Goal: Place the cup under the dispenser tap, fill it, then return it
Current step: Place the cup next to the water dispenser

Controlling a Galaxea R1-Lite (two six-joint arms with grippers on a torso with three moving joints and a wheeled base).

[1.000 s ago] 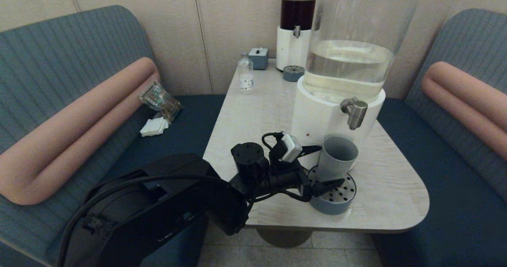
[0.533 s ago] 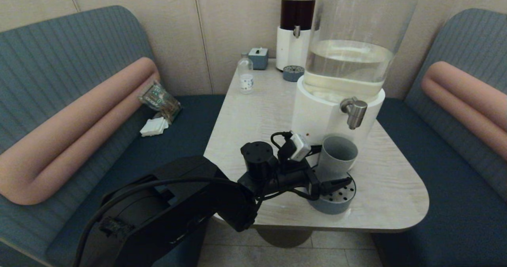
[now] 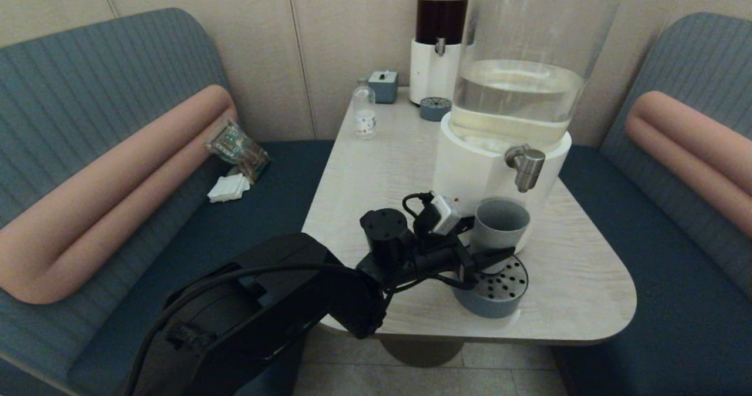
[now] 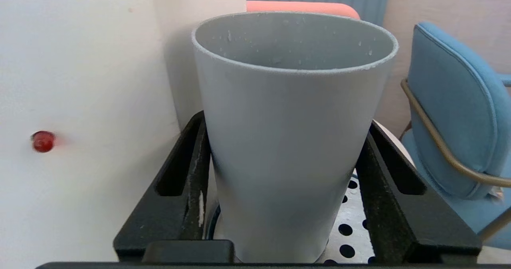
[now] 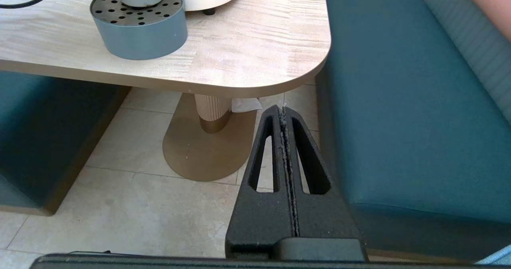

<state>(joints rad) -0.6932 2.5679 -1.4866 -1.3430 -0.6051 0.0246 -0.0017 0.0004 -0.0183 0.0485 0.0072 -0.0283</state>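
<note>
Left tool [image 3: 484, 255] clasps the cup [image 3: 500, 225] on the drip tray [image 3: 493, 299] near the table's front edge, apparently seated; cup base hidden. Right tool [image 5: 284, 113], fingers pressed together, is held out in front of the table's edge.

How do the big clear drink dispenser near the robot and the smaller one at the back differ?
The large clear-tank dispenser holds pale liquid; the smaller dispenser holds dark liquid. The large one has a grey-blue cup below its steel tap, held by the left gripper; the smaller one's round drip tray is bare. Both have white bases.
</note>
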